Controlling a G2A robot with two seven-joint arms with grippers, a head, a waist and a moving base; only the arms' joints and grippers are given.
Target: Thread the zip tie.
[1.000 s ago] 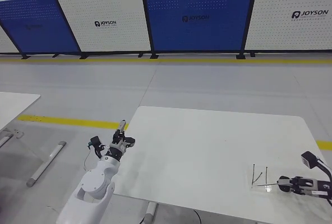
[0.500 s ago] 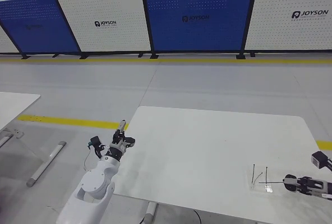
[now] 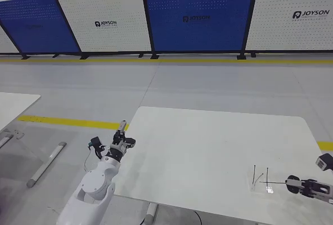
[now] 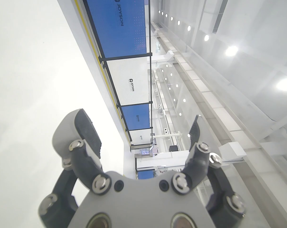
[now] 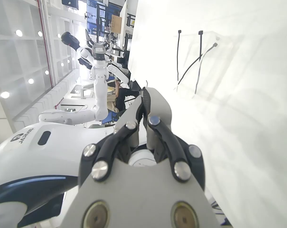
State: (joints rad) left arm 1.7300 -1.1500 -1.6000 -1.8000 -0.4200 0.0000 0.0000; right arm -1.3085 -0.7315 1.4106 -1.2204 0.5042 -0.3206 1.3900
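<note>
Several black zip ties (image 3: 255,173) (image 5: 178,55) lie side by side near the white table's (image 3: 211,146) front right corner. My right gripper (image 3: 288,183) (image 5: 143,91) hovers just right of them, well above the table, shut on one thin zip tie (image 3: 273,183) that runs level from its fingertips toward the others. A long black length pokes out past the closed fingertips (image 5: 148,100). My left gripper (image 3: 122,126) (image 4: 138,119) stands at the table's left edge, pointing level, open, with nothing between its fingers.
A small clear sheet (image 3: 268,190) lies under the ties' near ends. The table's right edge and front edge are close to the right arm. Blue and white partition panels (image 3: 197,25) stand far behind the table.
The right gripper has drawn back to the right toward the table's edge, and the thin tie in it has slid along with it. The left arm has stayed still.
</note>
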